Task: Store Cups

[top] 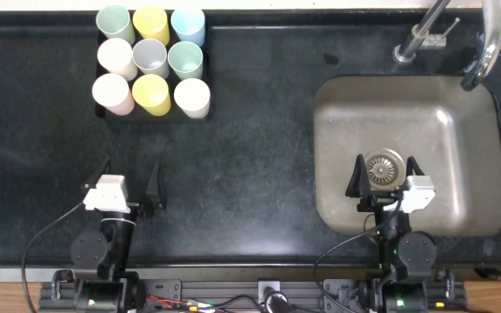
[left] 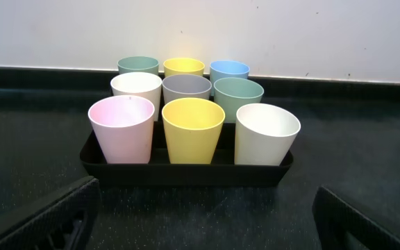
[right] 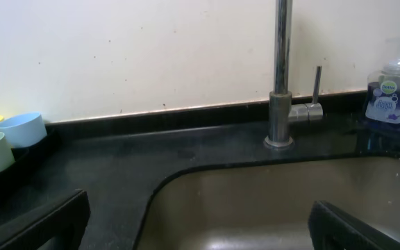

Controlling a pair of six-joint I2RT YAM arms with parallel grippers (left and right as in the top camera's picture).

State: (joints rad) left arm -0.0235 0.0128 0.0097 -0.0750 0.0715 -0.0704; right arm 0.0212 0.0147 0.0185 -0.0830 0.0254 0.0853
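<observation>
Jaws on the left gripper [top: 130, 176] are standing wide apart and holding nothing, with the gripper sitting high over the dark counter [top: 259, 148] near its own base. Straight ahead of it, toward the back wall, nine cups [left: 186, 90] are standing upright with mouths up in three rows of three inside a black tray [left: 186, 173]. The pink cup [left: 122, 128], the yellow cup [left: 193, 128] and the white cup [left: 266, 132] are forming the row nearest this gripper. The left arm is plainly the nearer one, and any reach would likely be running forward along the counter to that front row. The right gripper [top: 384, 176] is also gaping open and empty, hanging over the sink [top: 459, 104] well apart from the tray, with the faucet [right: 280, 76] rising beyond it.
</observation>
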